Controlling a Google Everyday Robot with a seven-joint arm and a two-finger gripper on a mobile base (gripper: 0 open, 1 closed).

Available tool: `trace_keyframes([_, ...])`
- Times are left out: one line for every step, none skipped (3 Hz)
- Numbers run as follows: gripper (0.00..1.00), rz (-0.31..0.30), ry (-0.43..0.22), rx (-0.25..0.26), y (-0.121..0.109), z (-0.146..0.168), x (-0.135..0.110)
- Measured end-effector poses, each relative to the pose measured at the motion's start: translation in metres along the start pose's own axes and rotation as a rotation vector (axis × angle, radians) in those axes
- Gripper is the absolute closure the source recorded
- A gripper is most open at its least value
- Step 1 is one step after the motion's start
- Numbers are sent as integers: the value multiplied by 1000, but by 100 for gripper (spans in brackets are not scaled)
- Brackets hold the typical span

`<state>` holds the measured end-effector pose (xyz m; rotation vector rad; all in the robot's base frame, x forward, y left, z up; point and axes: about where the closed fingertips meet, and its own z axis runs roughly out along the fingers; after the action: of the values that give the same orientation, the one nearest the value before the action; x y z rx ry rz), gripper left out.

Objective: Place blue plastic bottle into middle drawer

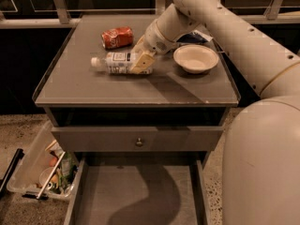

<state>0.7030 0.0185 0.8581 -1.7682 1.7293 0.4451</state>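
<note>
The blue plastic bottle, clear with a white cap and a pale label, lies on its side on the cabinet top, cap to the left. My gripper is down over the bottle's right end, against it. The bottle rests on the top. The middle drawer is pulled open below, and its grey floor shows with the arm's shadow on it.
A crushed red can lies behind the bottle. A white bowl stands to the right of my gripper, with a blue-white wrapper behind it. A drawer front with a round knob sits above the open drawer. A clear bin of clutter is on the floor at left.
</note>
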Motion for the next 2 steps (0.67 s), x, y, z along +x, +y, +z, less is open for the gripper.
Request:
trace_keyframes([100,-79,-25,-13,25,-18,-19])
trace_keyframes([100,-131,-51,-10,51,-50,-25])
